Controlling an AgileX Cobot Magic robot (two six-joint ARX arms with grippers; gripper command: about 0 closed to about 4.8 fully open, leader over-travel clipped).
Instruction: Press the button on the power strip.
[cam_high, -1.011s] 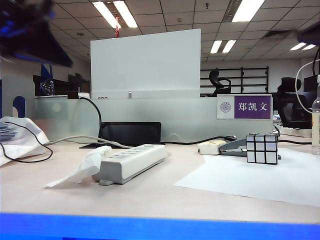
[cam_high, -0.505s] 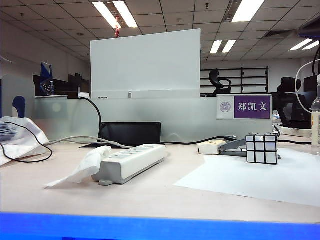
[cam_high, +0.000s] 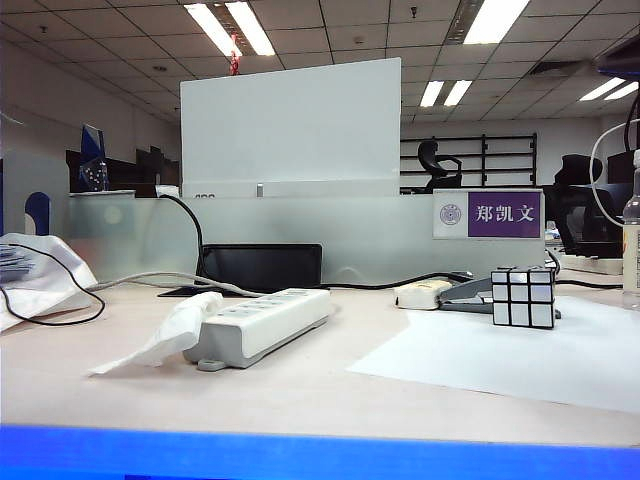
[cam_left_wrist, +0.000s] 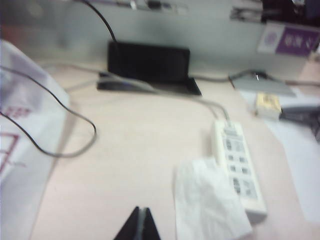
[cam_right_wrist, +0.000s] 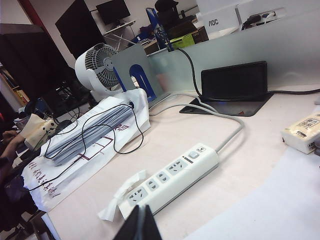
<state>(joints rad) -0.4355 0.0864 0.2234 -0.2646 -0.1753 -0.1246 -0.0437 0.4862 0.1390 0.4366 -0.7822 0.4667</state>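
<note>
The power strip (cam_high: 262, 325) is a long pale grey-white bar lying left of the table's middle, its grey cable running back. Its sockets show in the left wrist view (cam_left_wrist: 239, 170) and the right wrist view (cam_right_wrist: 172, 177). A small button (cam_right_wrist: 194, 155) sits at the cable end. A crumpled white tissue (cam_high: 165, 335) leans on the near end. My left gripper (cam_left_wrist: 142, 210) hovers shut and empty over bare table beside the tissue (cam_left_wrist: 207, 200). My right gripper (cam_right_wrist: 140, 207) is shut and empty, just short of the strip's tissue end. Neither gripper shows in the exterior view.
A Rubik's cube (cam_high: 524, 297) and a cream stapler-like object (cam_high: 425, 293) stand at the right on or by a white paper sheet (cam_high: 520, 360). A black stand (cam_high: 262, 267) is behind the strip. A white bag with a black cable (cam_high: 35, 275) lies at the left.
A dark blurred arm at the exterior view's upper left one second ago has left that view. The power strip, tissue and cube have not moved.
</note>
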